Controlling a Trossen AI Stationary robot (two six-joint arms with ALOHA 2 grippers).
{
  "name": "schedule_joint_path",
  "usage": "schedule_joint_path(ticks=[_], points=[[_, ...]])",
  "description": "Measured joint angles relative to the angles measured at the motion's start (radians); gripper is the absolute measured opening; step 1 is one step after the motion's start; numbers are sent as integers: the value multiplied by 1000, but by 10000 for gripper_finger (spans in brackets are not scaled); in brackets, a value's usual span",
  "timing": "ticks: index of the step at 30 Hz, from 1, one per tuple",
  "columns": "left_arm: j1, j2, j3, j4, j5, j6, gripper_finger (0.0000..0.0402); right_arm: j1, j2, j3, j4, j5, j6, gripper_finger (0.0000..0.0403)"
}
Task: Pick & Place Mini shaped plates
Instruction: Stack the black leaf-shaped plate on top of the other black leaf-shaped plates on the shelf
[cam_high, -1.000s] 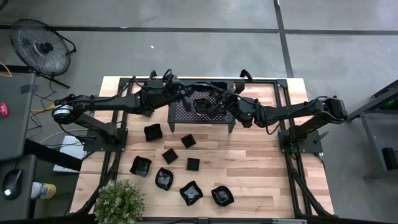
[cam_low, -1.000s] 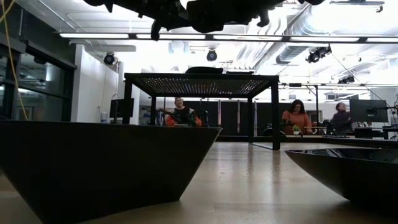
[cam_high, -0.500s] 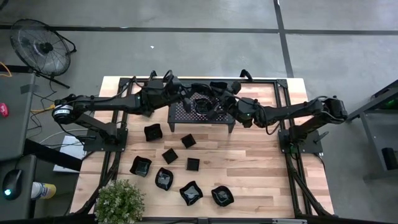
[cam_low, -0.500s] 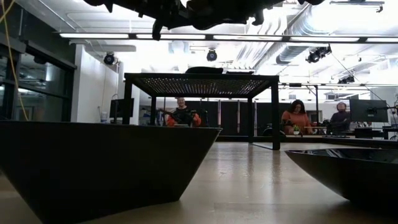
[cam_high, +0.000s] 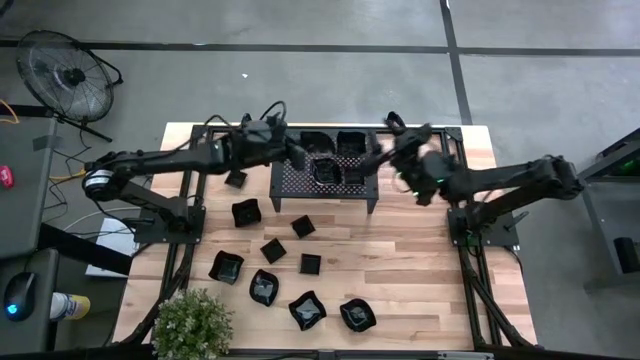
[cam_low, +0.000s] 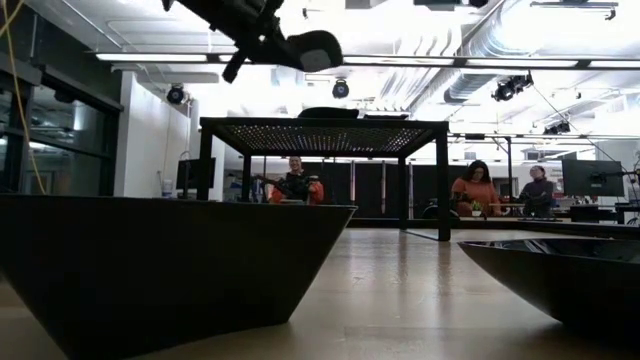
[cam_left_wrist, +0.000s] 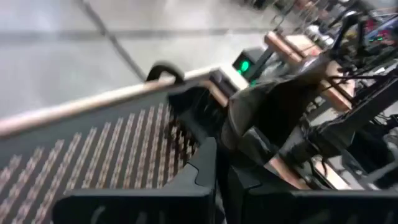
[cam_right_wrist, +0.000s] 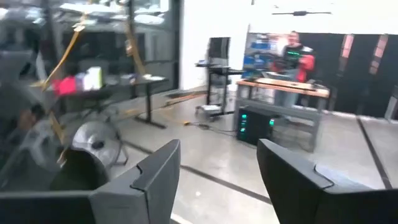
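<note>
**Entry: plate hand-off, above the rack**

- **Left tool**: closed. In the low view a dark rounded shape sits at its tip, which you may take as a held plate. The grip itself is too blurred in the wrist view to confirm.
- **Right tool**: fingers spread, nothing between them. It looks out into the room, off the rack's right end.
- **Rack**: perforated, on legs, at the far middle of the surface. It carries three plates: one at its far right, one near its centre and one at its near right.
- **Loose plates**: a scatter on the surface in front of the rack, and one beneath the left arm.
- **Key relation**: the rack's open top lies just beside the left tool, toward the right arm. Its bare left portion is nearest. The left arm is the nearer one.
- **Pose**: the left arm is stretched long and level across the far edge, tool above the rack's left far corner. The right arm is likewise extended.
- **Judgement**: your next move is probably a short lowering onto the bare mesh, clear of the centre plate.
</note>
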Motion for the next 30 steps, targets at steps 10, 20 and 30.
schedule_joint_path(ticks=[10,20,30], points=[[61,2,102,-190,168,-124,0,48,-186,0,-178,96,-10,209],[155,64,101,-279,446,-344,0,149,-285,0,-240,214,-40,209],[186,102,101,-358,607,-493,0,295,-289,0,-308,308,-40,209]])
